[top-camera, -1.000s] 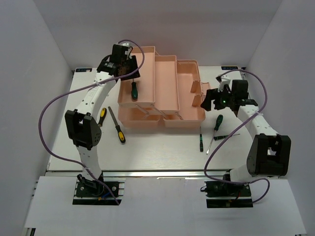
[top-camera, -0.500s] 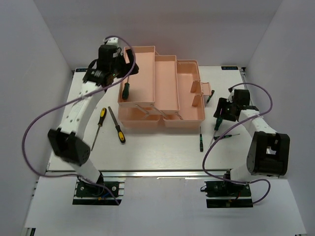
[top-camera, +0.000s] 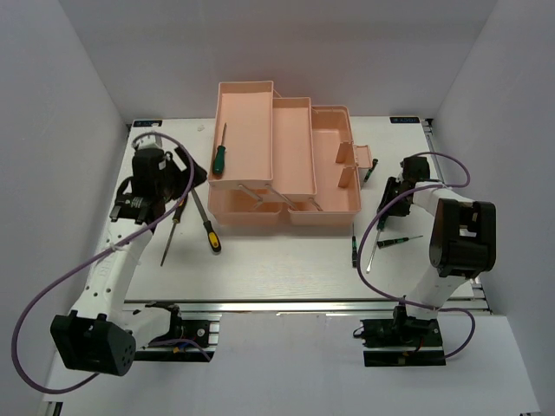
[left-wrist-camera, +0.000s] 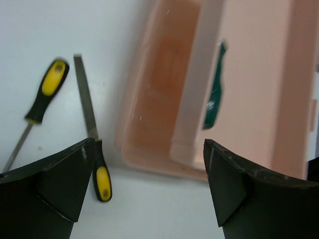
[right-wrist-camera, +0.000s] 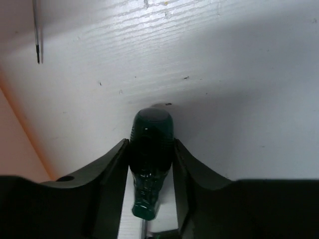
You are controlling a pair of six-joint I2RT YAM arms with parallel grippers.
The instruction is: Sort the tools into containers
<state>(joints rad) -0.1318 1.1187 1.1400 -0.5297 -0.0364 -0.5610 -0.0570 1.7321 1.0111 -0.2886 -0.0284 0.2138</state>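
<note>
Table: white wood-grain tabletop (top-camera: 286, 277), bearing everything listed below.
Toolbox: salmon-pink translucent plastic cantilever toolbox (top-camera: 321, 173), opened out into stepped trays, toward 12 o'clock of the table's middle; far larger than any tool.
Left gripper: left gripper (left-wrist-camera: 148, 144), at 9 o'clock of the toolbox, black fingers spread wide with nothing between them; above the table, just off the toolbox's left wall.
Right gripper: right gripper (right-wrist-camera: 151, 149), at 3 o'clock of the toolbox, low over the table, pinching a handle from both sides.
Held tool: green-and-black-handled screwdriver (right-wrist-camera: 152, 127), handle between the right fingers, steel shaft running toward 7 o'clock across the table.
Tray tool: green-handled steel-shaft screwdriver (top-camera: 220, 156), lengthwise in the leftmost raised tray, handle toward 6 o'clock, tip toward 12.
File: flat steel file with yellow-and-black handle (top-camera: 205, 221), on the table at 7 o'clock of the toolbox, just beside its near left corner, handle toward 5 o'clock.
Yellow tool: yellow-and-black-handled screwdriver (top-camera: 179, 206), at 9 o'clock of the file, shaft toward 7 o'clock, near the left arm.
Precision tools: small black-green precision screwdriver (top-camera: 354, 251), at 5 o'clock of the toolbox, lying 12-to-6; thin precision screwdriver (top-camera: 401, 240), at 4 o'clock, close to the held tool's shaft, contact not discernible.
</note>
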